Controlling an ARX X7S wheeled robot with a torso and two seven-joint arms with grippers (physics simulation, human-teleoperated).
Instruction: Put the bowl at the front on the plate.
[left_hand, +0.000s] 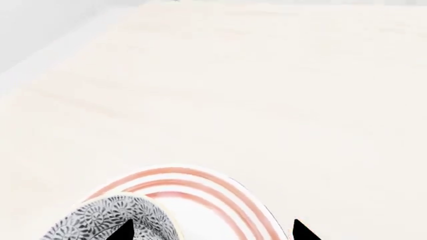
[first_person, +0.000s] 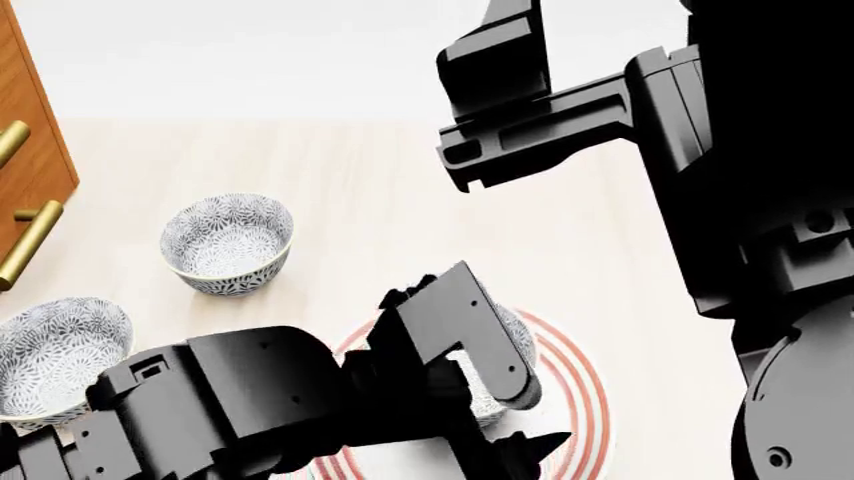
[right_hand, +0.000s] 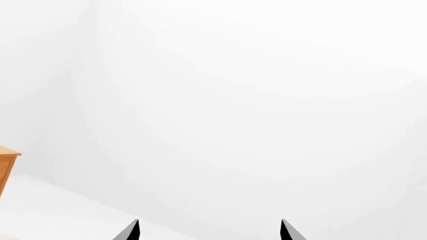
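Note:
The plate (first_person: 583, 398), white with red rings, lies on the pale table at the front centre. The blue-grey patterned bowl (first_person: 519, 348) sits inside its rings, mostly hidden behind my left gripper (first_person: 523, 447). In the left wrist view the bowl (left_hand: 113, 215) overlaps the plate (left_hand: 200, 187). My left gripper (left_hand: 213, 232) is open, jaws wide apart: one fingertip shows over the bowl's wall, the other past the plate's edge. My right gripper (right_hand: 210, 231) is open, holds nothing and faces a blank white wall.
Two more patterned bowls stand at the left, one further back (first_person: 227, 240) and one near the front edge (first_person: 60, 350). A wooden cabinet with brass handles (first_person: 27, 170) is at the far left. My right arm (first_person: 574, 110) hangs raised over the table's right side.

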